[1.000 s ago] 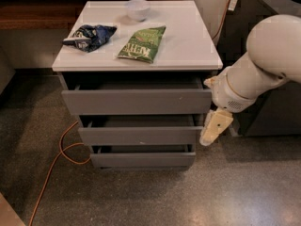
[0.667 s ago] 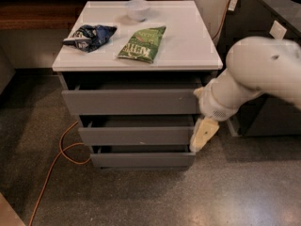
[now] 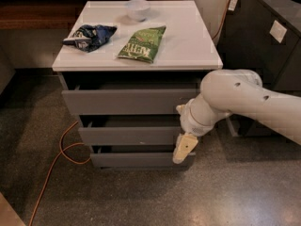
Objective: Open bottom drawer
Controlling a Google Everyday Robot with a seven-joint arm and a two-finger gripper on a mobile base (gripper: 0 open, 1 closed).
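The bottom drawer (image 3: pixel 134 159) is the lowest grey front of the white-topped cabinet (image 3: pixel 188 51), near the floor, with a dark gap above it. The middle drawer (image 3: pixel 129 135) and the tall top drawer (image 3: pixel 122 101) sit above it. My gripper (image 3: pixel 183 149) hangs from the white arm (image 3: pixel 244 100) with cream fingers pointing down. It is in front of the right end of the bottom drawer, overlapping its upper right corner.
On the cabinet top lie a green chip bag (image 3: pixel 142 43), a dark blue bag (image 3: pixel 90 36) and a white bowl (image 3: pixel 138 8). An orange cable (image 3: pixel 59 154) runs over the floor at the left. A dark cabinet (image 3: pixel 268 36) stands at the right.
My arm has swung left and down. The gripper has moved from beside the cabinet's right edge to in front of the bottom drawer's right end. The drawers have not moved.
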